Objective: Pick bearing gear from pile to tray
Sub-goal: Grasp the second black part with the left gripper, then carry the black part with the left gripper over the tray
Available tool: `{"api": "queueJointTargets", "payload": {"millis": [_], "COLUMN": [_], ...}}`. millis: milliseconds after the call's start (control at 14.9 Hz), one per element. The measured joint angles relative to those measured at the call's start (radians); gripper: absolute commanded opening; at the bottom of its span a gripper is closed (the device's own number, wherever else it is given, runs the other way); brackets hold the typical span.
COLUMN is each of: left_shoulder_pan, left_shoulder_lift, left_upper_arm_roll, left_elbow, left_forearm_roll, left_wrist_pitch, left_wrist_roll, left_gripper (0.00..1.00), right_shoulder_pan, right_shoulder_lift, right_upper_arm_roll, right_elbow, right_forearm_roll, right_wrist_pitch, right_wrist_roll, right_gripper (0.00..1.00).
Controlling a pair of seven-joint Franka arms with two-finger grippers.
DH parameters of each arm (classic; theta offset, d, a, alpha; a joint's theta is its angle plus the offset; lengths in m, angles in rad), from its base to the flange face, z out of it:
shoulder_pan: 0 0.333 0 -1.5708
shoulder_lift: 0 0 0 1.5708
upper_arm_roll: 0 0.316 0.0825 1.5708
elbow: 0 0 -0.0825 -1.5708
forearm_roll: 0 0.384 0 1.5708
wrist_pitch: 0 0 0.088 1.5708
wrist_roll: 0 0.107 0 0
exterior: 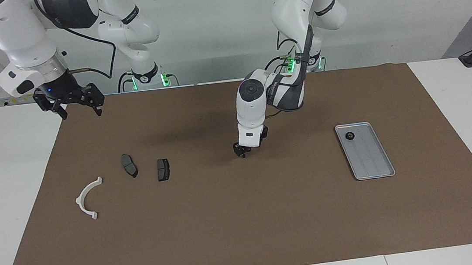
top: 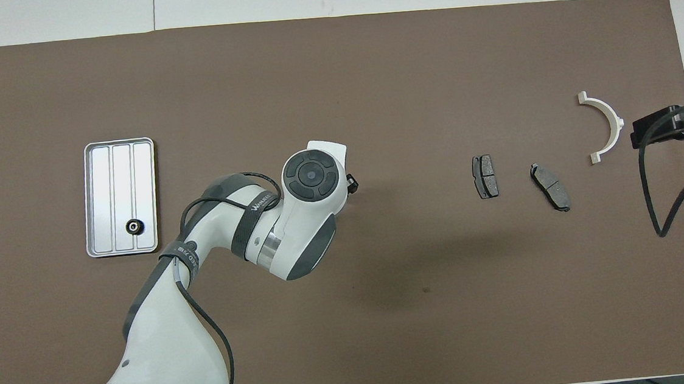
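The silver-grey tray (exterior: 371, 166) lies toward the left arm's end of the mat, and a small black round gear (exterior: 349, 136) rests in its end nearer the robots. The tray (top: 98, 199) and the gear (top: 133, 227) also show in the overhead view. The pile is a white arc bracket (exterior: 87, 198) and two dark brake pads (exterior: 129, 165) (exterior: 163, 169) toward the right arm's end. My left gripper (exterior: 241, 150) points down, low over the bare mat between the pile and the tray. The arm's own hand hides it in the overhead view. My right gripper (exterior: 70, 107) is open, empty and raised.
The brown mat (exterior: 245, 219) covers most of the white table. In the overhead view the bracket (top: 608, 125) and the pads (top: 485, 176) (top: 550, 186) lie a little apart from each other. The right arm waits over the mat's edge at its own end.
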Motion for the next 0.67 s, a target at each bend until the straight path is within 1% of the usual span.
{"api": "queueJointTargets", "payload": {"millis": [134,269,403,470,537,671], "left_shoulder_pan": [-0.008,-0.011,-0.011,-0.011,-0.011,-0.011], "left_shoulder_lift": [-0.002,-0.003,-0.003,-0.003,-0.003,-0.003], "left_upper_arm_roll": [0.000,0.000,0.000,0.001,0.001,0.002], "left_elbow": [0.000,0.000,-0.003,-0.005,-0.005,-0.006], "left_forearm_roll": [0.000,0.000,0.000,0.000,0.000,0.000], "left_wrist_pitch": [0.000,0.000,0.000,0.001,0.002,0.007], "left_wrist_roll": [-0.005,-0.008,-0.009,-0.009,-0.009,-0.010], "left_gripper": [0.79,0.72,0.67,0.61,0.58,0.58], "right_shoulder_pan": [0.000,0.000,0.000,0.000,0.000,0.000], "right_shoulder_lift": [-0.001,-0.002,-0.002,-0.002,-0.002,-0.002], "right_upper_arm_roll": [0.000,0.000,0.000,0.000,0.000,0.000], "right_elbow": [0.000,0.000,0.000,0.000,0.000,0.000], "right_forearm_roll": [0.023,0.028,0.028,0.028,0.028,0.028], "right_wrist_pitch": [0.000,0.000,0.000,0.000,0.000,0.000], "right_wrist_roll": [0.014,0.016,0.016,0.016,0.016,0.017], "right_gripper": [1.00,1.00,1.00,1.00,1.00,1.00]}}
